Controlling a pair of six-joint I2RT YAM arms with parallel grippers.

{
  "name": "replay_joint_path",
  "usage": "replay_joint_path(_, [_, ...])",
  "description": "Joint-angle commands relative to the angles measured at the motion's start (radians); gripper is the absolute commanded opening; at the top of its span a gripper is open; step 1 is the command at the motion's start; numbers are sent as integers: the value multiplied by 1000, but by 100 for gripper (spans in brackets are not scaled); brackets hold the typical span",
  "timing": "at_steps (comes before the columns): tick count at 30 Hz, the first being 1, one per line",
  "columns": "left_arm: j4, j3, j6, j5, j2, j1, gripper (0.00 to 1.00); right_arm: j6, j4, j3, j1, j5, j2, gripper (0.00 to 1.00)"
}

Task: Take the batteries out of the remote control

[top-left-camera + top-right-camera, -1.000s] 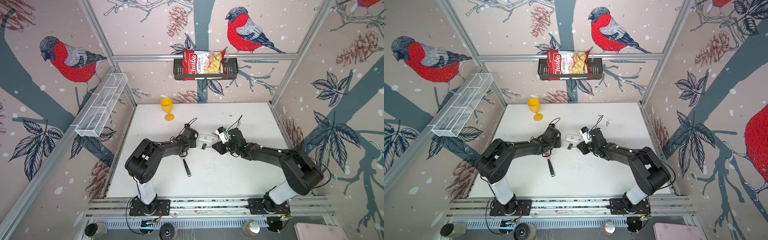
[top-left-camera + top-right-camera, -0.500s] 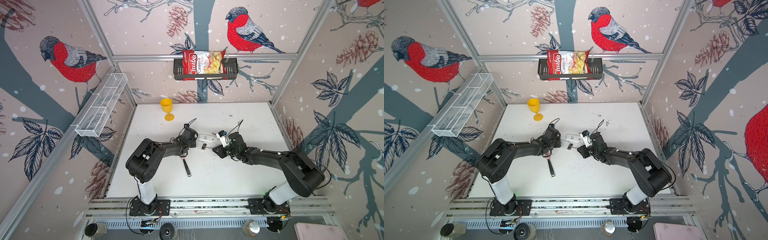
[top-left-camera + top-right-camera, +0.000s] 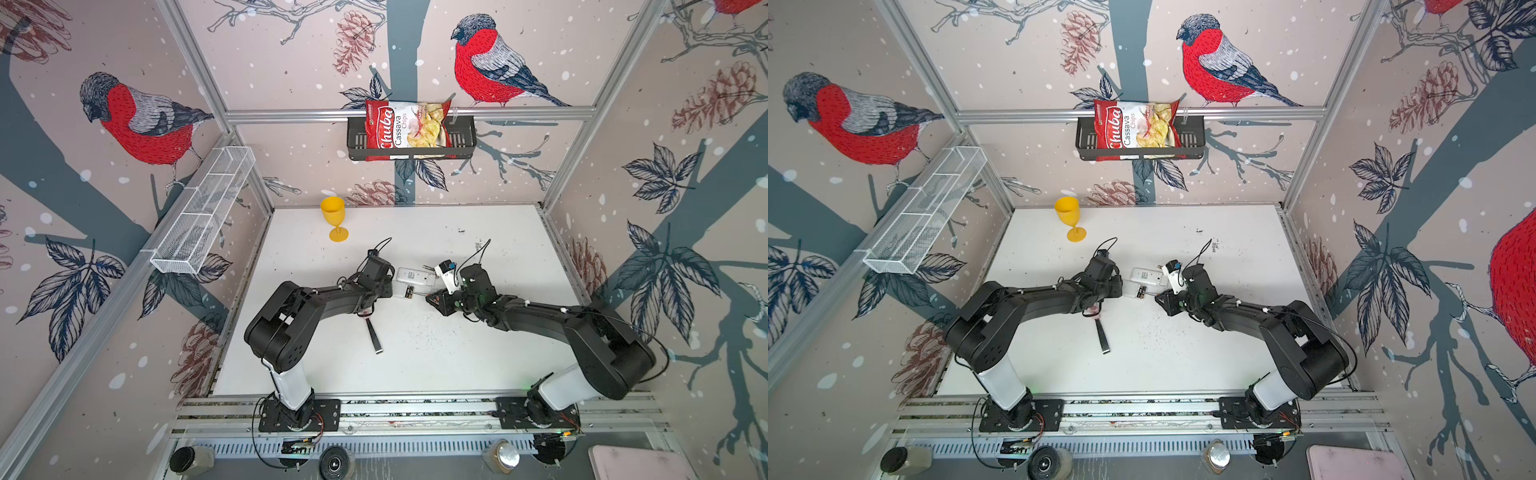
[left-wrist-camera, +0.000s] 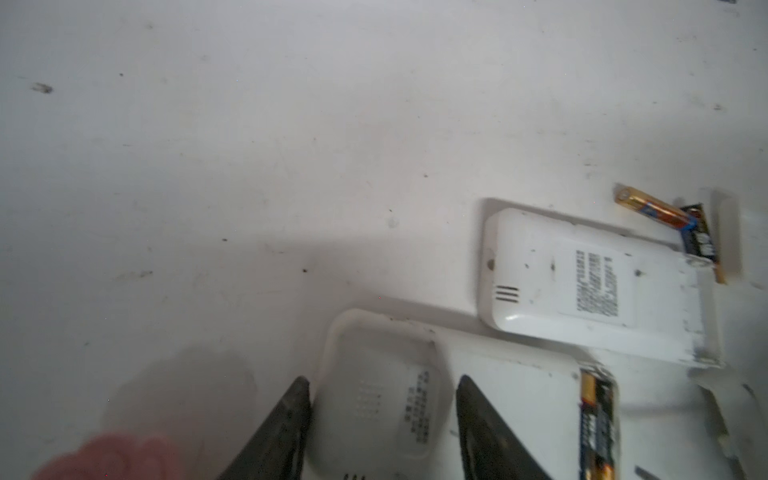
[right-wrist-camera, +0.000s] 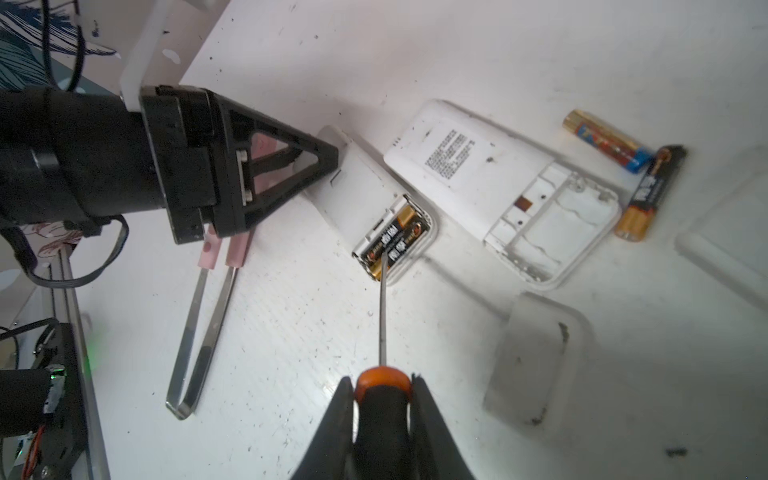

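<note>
Batteries (image 5: 392, 235) judged light, slick, rigid, snug in remote (image 5: 361, 178): lever at gold end; right gripper (image 5: 382, 380) clamped on screwdriver (image 5: 382, 419), left gripper (image 4: 382, 386) parted astride remote.

The matte-black left arm (image 3: 332, 300) and right arm (image 3: 540, 318) have white base columns; the left pincer (image 5: 330, 157) has triangular black fingers.

L claw (image 4: 382, 380) apart; R claw (image 5: 381, 379) clamped

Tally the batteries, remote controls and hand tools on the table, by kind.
Slim gold-ended cylindrical batteries: 4 (2 loose, 2 inside a remote)
White plastic remote controls: 2
Orange-and-black screwdriver: 1
Steel pink-tipped tweezers: 1
Total: 8
</note>
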Motion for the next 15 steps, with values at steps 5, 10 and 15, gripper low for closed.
replay_joint_path(5, [-35, 4, -32, -5, -68, 14, 91, 2, -21, 0, -49, -85, -64, 0])
replay_joint_path(10, [81, -116, -72, 33, -253, 30, 96, 43, 113, -71, -108, -253, -131, 0])
replay_joint_path(15, [184, -240, -94, 32, -461, 31, 97, 67, 228, -99, -112, -362, -175, 0])
